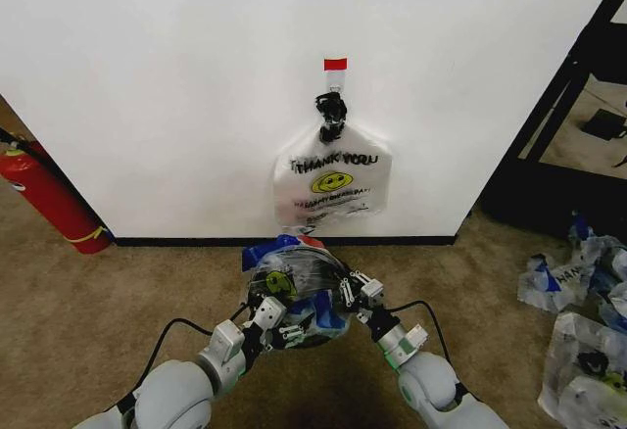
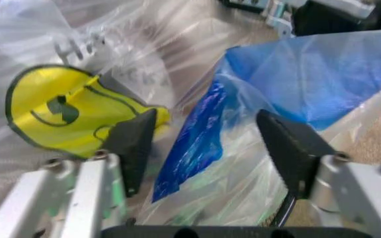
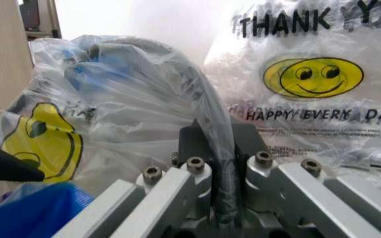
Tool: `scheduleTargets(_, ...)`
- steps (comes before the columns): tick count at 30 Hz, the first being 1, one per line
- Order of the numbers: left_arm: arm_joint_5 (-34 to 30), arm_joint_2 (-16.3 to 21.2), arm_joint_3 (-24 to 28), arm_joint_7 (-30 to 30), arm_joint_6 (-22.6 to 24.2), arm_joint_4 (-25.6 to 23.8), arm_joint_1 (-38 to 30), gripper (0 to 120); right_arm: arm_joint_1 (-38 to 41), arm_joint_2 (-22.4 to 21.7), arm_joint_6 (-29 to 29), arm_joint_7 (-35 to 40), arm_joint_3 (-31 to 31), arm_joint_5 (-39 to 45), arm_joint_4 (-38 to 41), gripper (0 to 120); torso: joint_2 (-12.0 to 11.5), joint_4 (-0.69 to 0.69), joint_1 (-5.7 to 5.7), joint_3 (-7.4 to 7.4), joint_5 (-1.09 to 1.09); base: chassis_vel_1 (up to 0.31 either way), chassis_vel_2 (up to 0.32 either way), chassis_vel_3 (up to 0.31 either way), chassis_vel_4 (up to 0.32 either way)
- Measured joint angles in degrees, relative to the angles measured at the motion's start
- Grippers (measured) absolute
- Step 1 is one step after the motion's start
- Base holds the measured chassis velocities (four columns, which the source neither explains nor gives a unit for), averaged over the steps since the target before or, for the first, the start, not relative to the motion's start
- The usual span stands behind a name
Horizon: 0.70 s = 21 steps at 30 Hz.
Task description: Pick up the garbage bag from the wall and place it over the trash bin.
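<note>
Two claws at the bin point(image 1: 294, 339), which stands on the carpet point(image 1: 118, 331) just in front of the wall point(image 1: 147, 76). The bag point(image 1: 299, 274) is draped over the bin's mouth; its smiley and a blue patch face up. I cannot see into the bin through the crumpled film.

Left claw point(image 1: 266, 311): on the near-left of the rim. Left wrist view: claw point(image 2: 207, 144) well open, a blue fold of the bag point(image 2: 190, 144) lying loose between the pads, no pinch seen.

Right claw point(image 1: 356, 290): on the right of the rim. Right wrist view: claw point(image 3: 220, 148) closed tight on the film-covered rim, bag point(image 3: 111, 99) stretched over it.

Bundle point(image 1: 333, 179) of printed bags hangs on the wall by a black knot point(image 1: 331, 111), below the red tape point(image 1: 335, 64); its lower edge is just behind the bin. I cannot tell whether they touch.

Hard to read: the bin's base is hidden by the arms and bag, and the far rim is blurred by film.

Room: open carpet on both sides of the bin. Extinguisher point(image 1: 49, 194) well to the left, heap of bags point(image 1: 578, 321) well to the right.
</note>
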Motion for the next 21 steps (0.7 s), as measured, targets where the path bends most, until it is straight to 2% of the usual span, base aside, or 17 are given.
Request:
scheduleTargets(4, 0.8, -0.2, 0.0, 0.4, -1.3, -0.3, 0.3, 41, 0.1, 0.3, -0.5, 1.0, -0.1, 0.3, 0.0, 0, 0.0, 0.00, 0.00, 0.00, 0.00, 0.000, 0.000, 0.000, 0.000)
scheduleTargets(8, 0.9, -0.1, 0.0, 0.6, -1.5, -0.4, 0.3, 32, 0.1, 0.4, -0.9, 1.6, -0.2, 0.7, 0.0, 0, 0.0, 0.00, 0.00, 0.00, 0.00, 0.000, 0.000, 0.000, 0.000)
scheduleTargets(12, 0.9, -0.1, -0.1, 1.0, -2.7, -0.4, 0.4, 11, 0.2, 0.7, -1.5, 2.2, -0.3, 1.2, 0.0, 0, 0.0, 0.00, 0.00, 0.00, 0.00, 0.000, 0.000, 0.000, 0.000)
scheduleTargets(13, 0.9, -0.1, -0.1, 1.0, -2.7, -0.4, 0.4, 11, 0.2, 0.7, -1.5, 2.2, -0.3, 1.2, 0.0, 0, 0.0, 0.00, 0.00, 0.00, 0.00, 0.000, 0.000, 0.000, 0.000)
scheduleTargets(16, 1.0, -0.1, -0.4, 2.3, -4.0, -0.2, 0.4, 0, 0.1, 0.8, -2.3, 3.3, -0.3, 2.3, 0.3, 0, 0.0, 0.00, 0.00, 0.00, 0.00, 0.000, 0.000, 0.000, 0.000)
scheduleTargets(21, 0.9, 0.1, -2.0, 4.8, -6.2, -0.1, 1.2, 0, -0.1, 0.8, -4.0, 5.5, -0.6, 3.9, 1.5, 0, 0.0, 0.00, 0.00, 0.00, 0.00, 0.000, 0.000, 0.000, 0.000)
